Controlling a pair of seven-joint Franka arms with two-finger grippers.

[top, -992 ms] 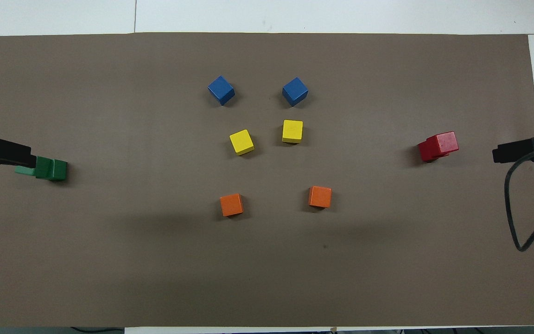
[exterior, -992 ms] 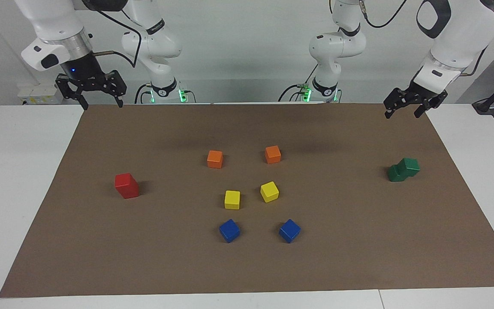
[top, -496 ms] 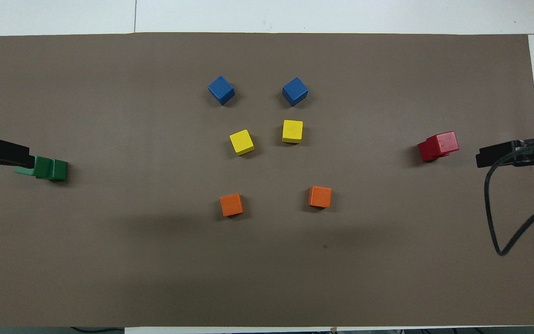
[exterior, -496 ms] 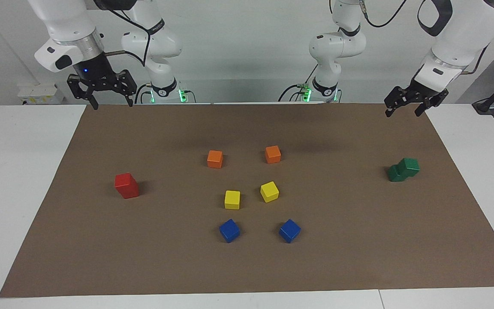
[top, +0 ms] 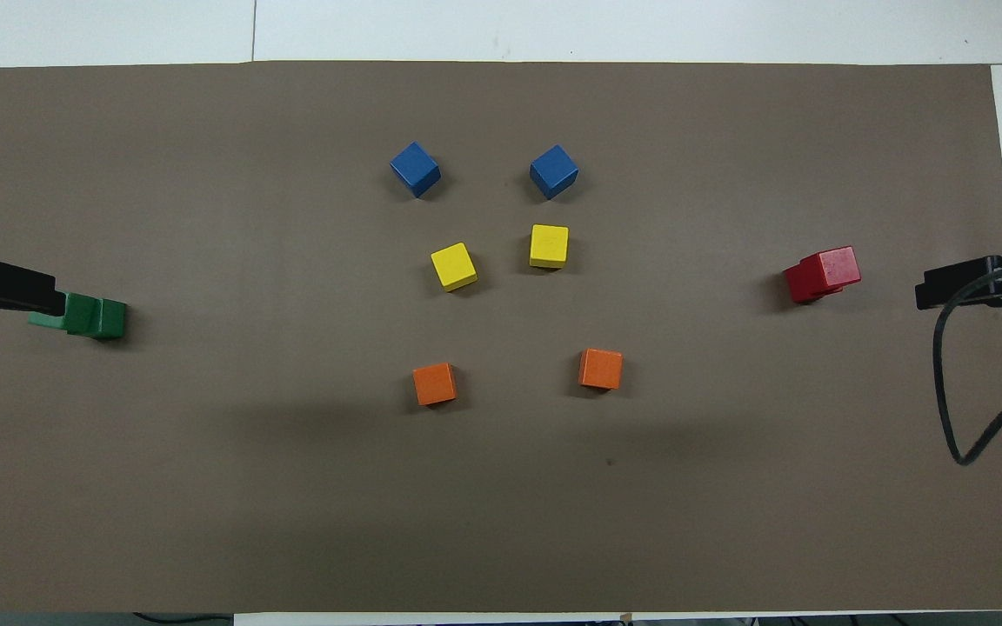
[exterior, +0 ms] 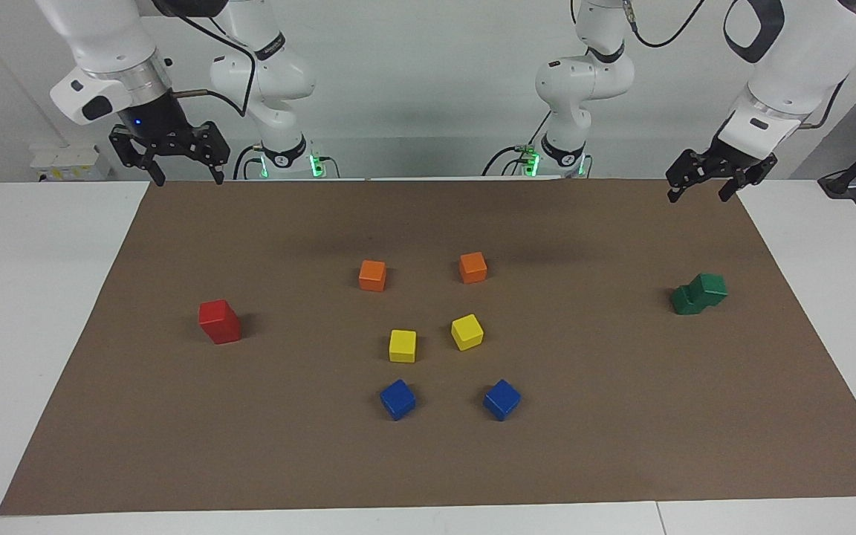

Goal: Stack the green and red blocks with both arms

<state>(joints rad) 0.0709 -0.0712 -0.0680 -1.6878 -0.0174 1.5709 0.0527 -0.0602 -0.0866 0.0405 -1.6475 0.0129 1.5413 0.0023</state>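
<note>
— What lies under everything?
— A white table (exterior: 41, 312), covered mid-frame by a brown mat (exterior: 584, 461).
— And along the top of the frame?
— A plain pale wall (exterior: 428, 82), evenly lit.

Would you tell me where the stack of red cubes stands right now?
The stack of red cubes stands on the brown mat toward the right arm's end of the table, apart from the central cubes; the nearest is an orange cube.

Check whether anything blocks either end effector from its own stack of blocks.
Nothing visible does. The right end effector is raised, with bare mat between it and the red stack. The left end effector is raised too, with only bare mat before the green stack.
</note>
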